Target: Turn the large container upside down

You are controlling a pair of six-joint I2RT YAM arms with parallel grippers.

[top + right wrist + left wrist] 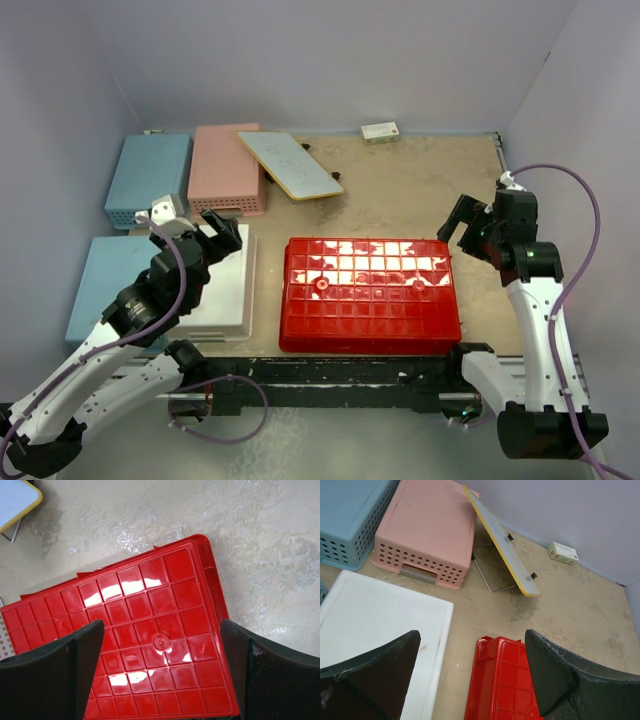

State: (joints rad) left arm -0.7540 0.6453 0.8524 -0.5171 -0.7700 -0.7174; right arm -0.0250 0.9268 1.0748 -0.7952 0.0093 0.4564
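Note:
The large red container [368,293] lies upside down at the near middle of the table, its grid-ribbed underside facing up. It also shows in the left wrist view [501,685] and the right wrist view [140,645]. My left gripper [222,236] is open and empty, raised over the white bin, left of the container. My right gripper [468,226] is open and empty, raised beyond the container's right end, apart from it.
A white bin [225,295] and a light-blue bin [105,285] lie upside down at the left. A blue basket [148,180] and a pink perforated basket [228,170] lie at the back left. A yellow-edged board [290,165] leans beside them. A small box [381,131] sits by the back wall.

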